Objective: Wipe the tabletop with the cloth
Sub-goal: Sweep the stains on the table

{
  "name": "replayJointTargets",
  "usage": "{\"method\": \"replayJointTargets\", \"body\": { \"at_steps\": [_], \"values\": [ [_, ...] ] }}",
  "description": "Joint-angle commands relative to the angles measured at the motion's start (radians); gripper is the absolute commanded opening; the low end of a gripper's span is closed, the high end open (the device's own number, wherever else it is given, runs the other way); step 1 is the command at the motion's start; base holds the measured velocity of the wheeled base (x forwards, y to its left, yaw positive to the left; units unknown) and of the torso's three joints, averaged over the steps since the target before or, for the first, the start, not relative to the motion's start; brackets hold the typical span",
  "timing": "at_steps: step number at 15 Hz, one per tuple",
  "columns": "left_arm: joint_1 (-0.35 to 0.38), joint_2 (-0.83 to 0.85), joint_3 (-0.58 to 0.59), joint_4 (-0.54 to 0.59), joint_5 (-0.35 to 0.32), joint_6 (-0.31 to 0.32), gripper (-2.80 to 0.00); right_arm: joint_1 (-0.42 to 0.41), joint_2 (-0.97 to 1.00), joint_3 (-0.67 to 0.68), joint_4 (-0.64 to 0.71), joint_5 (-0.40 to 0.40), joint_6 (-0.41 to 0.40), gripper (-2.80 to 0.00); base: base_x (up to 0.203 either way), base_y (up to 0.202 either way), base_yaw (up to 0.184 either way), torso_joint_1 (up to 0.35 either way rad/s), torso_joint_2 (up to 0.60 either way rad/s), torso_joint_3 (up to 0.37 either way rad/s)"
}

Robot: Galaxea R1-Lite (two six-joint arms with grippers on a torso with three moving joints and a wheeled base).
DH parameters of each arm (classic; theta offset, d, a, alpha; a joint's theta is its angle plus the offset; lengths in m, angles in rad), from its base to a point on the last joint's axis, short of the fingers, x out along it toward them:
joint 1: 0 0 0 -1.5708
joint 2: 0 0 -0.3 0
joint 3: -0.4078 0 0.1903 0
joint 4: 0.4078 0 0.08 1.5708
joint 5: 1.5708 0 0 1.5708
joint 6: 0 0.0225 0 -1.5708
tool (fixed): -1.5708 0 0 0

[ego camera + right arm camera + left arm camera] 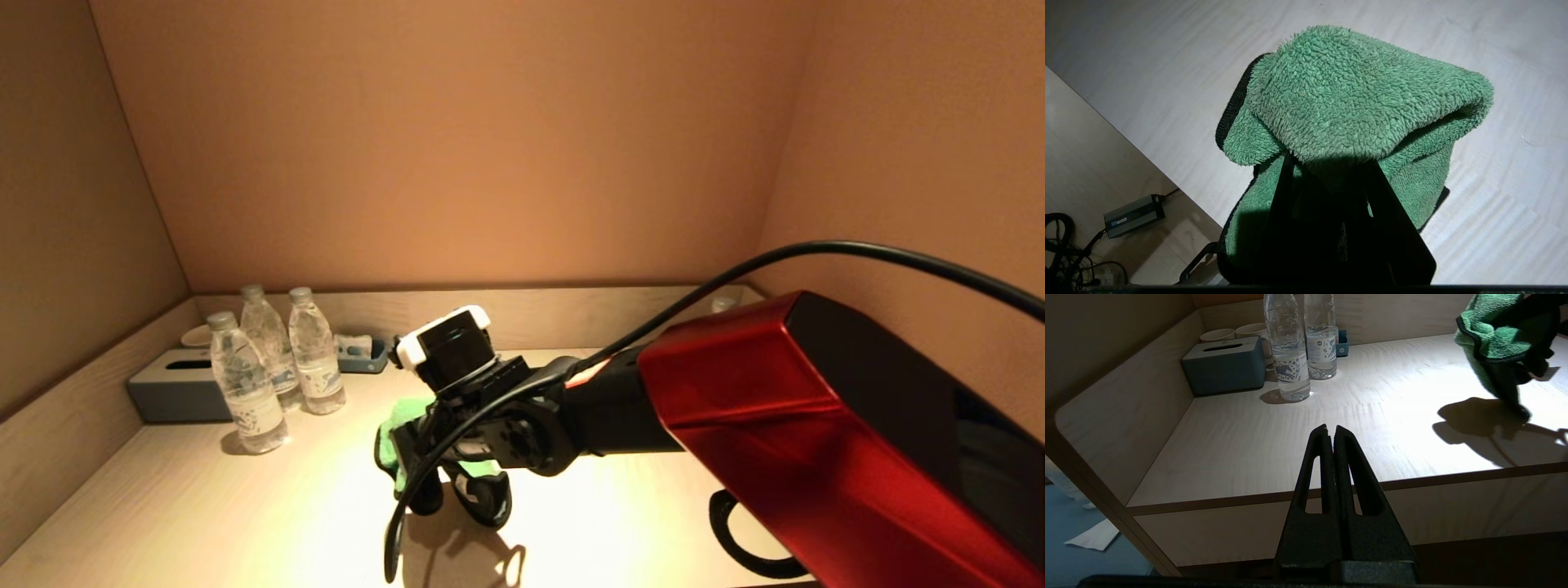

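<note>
The surface (245,506) is walled on the left, far and right sides, open along its near edge. Three water bottles (245,384) and a grey tissue box (167,392) crowd the far-left corner; the middle lies bare, and another bottle stands in the far-right corner. The right gripper (457,482) hangs above the middle, its fingers (1392,245) pinching the green cloth (1355,106), which drapes over them and seems lifted off the surface. The left gripper (1330,430) hovers off the near edge, fingers pressed together.
</note>
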Motion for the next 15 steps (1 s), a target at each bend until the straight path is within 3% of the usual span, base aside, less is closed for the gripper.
{"method": "replayJointTargets", "body": {
  "at_steps": [1,7,15],
  "values": [
    [0.001,0.001,0.0,0.0,-0.001,0.0,-2.8,0.017,0.056,-0.074,0.002,0.001,-0.001,-2.8,0.0,0.0,0.0,0.0,0.0,0.0],
    [0.001,0.001,0.0,0.0,-0.001,0.0,-2.8,0.047,0.152,-0.272,0.067,0.002,-0.007,-2.8,0.0,0.0,0.0,0.0,0.0,0.0],
    [0.001,0.001,0.0,0.0,-0.001,0.0,-2.8,-0.056,0.217,-0.154,0.074,0.007,0.013,-2.8,0.0,0.0,0.0,0.0,0.0,0.0]
  ]
}}
